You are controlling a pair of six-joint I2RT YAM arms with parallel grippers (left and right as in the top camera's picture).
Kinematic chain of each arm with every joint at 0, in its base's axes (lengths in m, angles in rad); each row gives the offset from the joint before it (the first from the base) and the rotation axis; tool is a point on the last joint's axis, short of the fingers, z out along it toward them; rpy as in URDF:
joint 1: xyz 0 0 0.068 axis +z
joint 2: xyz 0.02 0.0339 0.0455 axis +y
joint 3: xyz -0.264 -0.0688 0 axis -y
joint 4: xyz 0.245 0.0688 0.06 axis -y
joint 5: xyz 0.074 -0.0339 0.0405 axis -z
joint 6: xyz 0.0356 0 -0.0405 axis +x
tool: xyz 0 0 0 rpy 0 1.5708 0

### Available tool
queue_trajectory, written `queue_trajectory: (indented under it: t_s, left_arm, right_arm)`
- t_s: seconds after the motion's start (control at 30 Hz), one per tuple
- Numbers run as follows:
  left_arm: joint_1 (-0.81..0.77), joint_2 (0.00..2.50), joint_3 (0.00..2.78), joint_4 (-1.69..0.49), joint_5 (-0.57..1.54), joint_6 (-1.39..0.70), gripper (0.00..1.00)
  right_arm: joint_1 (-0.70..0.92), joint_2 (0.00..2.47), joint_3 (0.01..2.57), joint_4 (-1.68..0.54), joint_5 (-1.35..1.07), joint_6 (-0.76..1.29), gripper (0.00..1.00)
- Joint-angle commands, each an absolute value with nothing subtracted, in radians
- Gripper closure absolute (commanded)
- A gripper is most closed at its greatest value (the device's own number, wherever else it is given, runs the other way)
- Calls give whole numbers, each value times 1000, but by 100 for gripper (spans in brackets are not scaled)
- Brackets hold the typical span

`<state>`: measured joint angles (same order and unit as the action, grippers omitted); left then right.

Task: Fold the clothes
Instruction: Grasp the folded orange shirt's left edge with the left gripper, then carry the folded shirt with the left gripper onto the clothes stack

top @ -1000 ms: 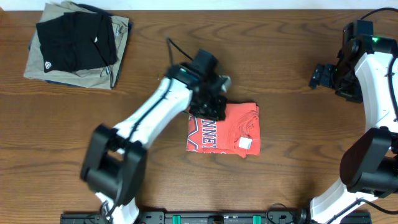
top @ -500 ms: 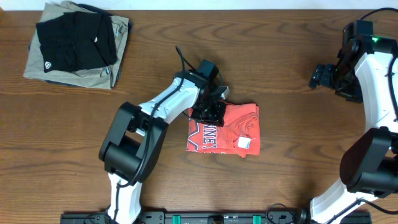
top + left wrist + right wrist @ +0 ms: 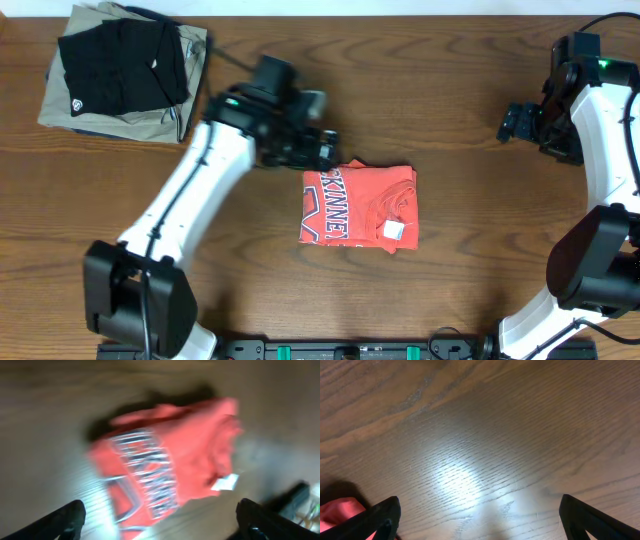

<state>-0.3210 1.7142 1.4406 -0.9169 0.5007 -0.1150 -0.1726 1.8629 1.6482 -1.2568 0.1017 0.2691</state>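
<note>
The clothes, a red-orange T-shirt [image 3: 360,205] with white-and-blue lettering, lie folded into a small rectangle at the table's middle, a white tag showing near the lower right corner. My left gripper [image 3: 322,150] hovers just beyond the shirt's upper left corner, apart from it. In the blurred left wrist view, the shirt [image 3: 165,460] lies ahead of the open left gripper [image 3: 162,517], with nothing between the fingers. My right gripper [image 3: 515,122] stands open at the far right over bare wood. The right wrist view shows the right gripper [image 3: 480,515] and a red corner of the shirt [image 3: 340,510].
A folded black garment [image 3: 120,65] lies on a folded khaki one [image 3: 60,115] at the table's far left corner. The wooden table [image 3: 470,260] runs out to the right of the shirt. A black rail [image 3: 300,350] runs along the near edge.
My left gripper has opened, let go of the shirt's upper left corner and pulled back up and to the left. The shirt stays folded. The right arm has not moved.
</note>
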Motion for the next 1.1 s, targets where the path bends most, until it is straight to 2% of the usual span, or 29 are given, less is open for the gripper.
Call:
queue_trajectory:
  t_s: [0.0,0.13,0.23,0.3,0.53,0.83,0.9,1.07]
  left_arm:
    - [-186,1737,1383,-946,452,-116,2]
    - [-58,1738,1279,-928,583,-7,2]
    - [-17,1738,1182,-900,739,131,2]
    - [-14,1739,1111,-855,780,146,2]
    - [-43,1753,873,-562,957,128,2]
    - [-192,1820,826,-297,957,-22,2]
    - [-225,1831,826,-253,955,-64,12]
    - [-279,1842,827,-183,910,-156,55]
  right_arm:
    - [-176,1855,1658,-1257,101,257,1]
    - [-176,1855,1658,-1257,101,257,1]
    - [-176,1855,1658,-1257,101,257,1]
    - [-176,1855,1658,-1257,101,257,1]
    - [-176,1855,1658,-1257,101,257,1]
    - [-176,1855,1658,-1257,101,257,1]
    - [-176,1855,1658,-1257,101,257,1]
    - [-176,1855,1658,-1257,101,257,1]
